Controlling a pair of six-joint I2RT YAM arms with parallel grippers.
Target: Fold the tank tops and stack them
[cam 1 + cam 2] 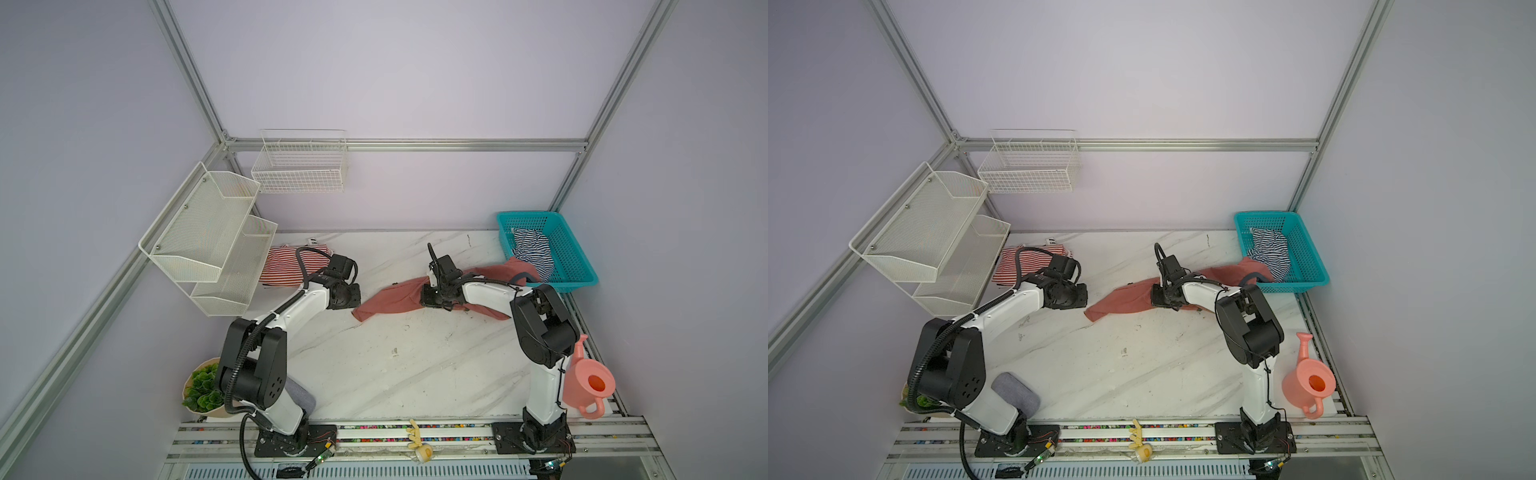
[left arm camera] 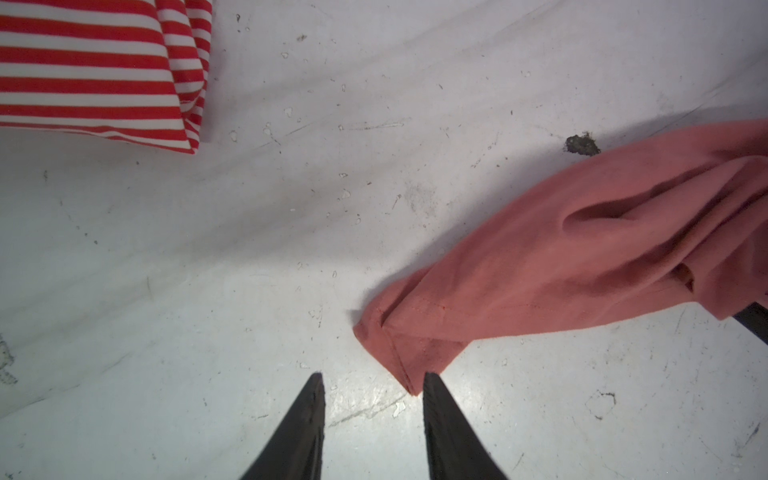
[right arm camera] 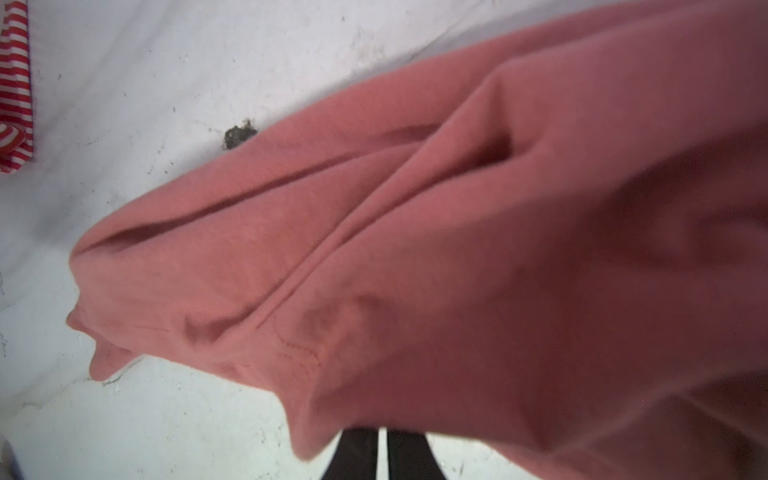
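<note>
The salmon-red tank top (image 1: 386, 301) (image 1: 1121, 301) lies stretched and bunched across the table, from the teal basket's front edge to the middle. My right gripper (image 1: 432, 297) (image 3: 382, 440) is shut on its middle; cloth (image 3: 457, 228) drapes over the fingertips. My left gripper (image 1: 347, 297) (image 2: 372, 376) hangs open over bare table, and the top's hem corner (image 2: 409, 386) lies just beside one fingertip. The red-and-white striped tank top (image 1: 286, 266) (image 2: 91, 70) lies folded at the back left. The navy-and-white striped tank top (image 1: 532, 249) (image 1: 1268, 249) sits crumpled in the basket.
The teal basket (image 1: 577, 257) stands at the back right. A white mesh shelf (image 1: 208, 237) overhangs the back left, with a wire basket (image 1: 299, 166) on the wall. A pink watering can (image 1: 590, 382) stands front right, a potted plant (image 1: 203, 386) front left.
</note>
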